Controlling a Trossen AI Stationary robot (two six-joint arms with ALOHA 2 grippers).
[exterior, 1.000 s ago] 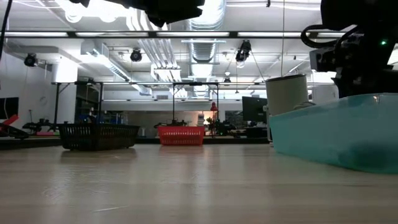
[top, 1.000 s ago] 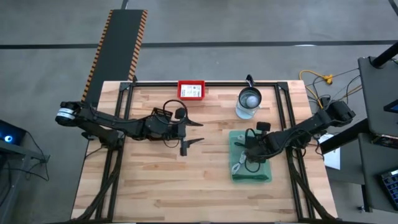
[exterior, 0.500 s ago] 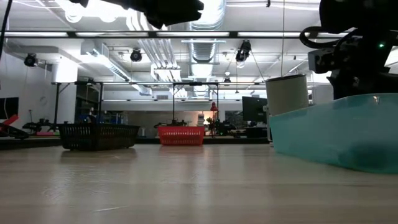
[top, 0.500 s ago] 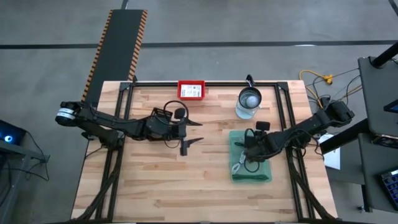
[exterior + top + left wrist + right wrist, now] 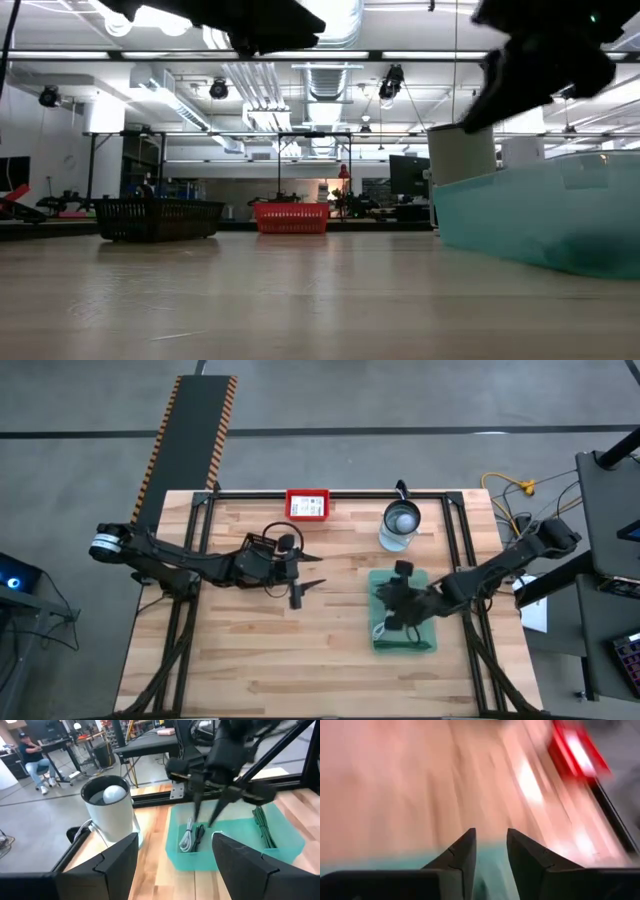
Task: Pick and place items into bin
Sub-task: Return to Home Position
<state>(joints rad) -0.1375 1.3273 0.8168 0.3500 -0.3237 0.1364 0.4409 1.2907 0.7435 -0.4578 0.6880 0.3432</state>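
The teal bin (image 5: 424, 642) stands on the table's right half. Inside it I see a white coiled cable (image 5: 187, 834), a bundled black cable (image 5: 199, 835) and a green tie (image 5: 263, 821), all lying on its floor. My right gripper (image 5: 393, 618) hovers open above the bin's left part, fingers slanting down (image 5: 202, 822), touching nothing; its own view is blurred (image 5: 491, 845). My left gripper (image 5: 318, 572) waits open over the table's middle, held above the wood (image 5: 172, 870). Cards, pink ball, clip and cap are not in view.
An open white canister with a white ball inside stands just beyond the bin's far side. A red box with a white label (image 5: 308, 505) sits at the far edge. Bare wood lies near and left of the bin (image 5: 250, 650). A person sits at a desk in the room (image 5: 31, 751).
My right gripper has risen out of the bin and swung a little toward the table's left, tipping as it went; it is still moving, as its blurred wrist view shows. The left arm has kept still.
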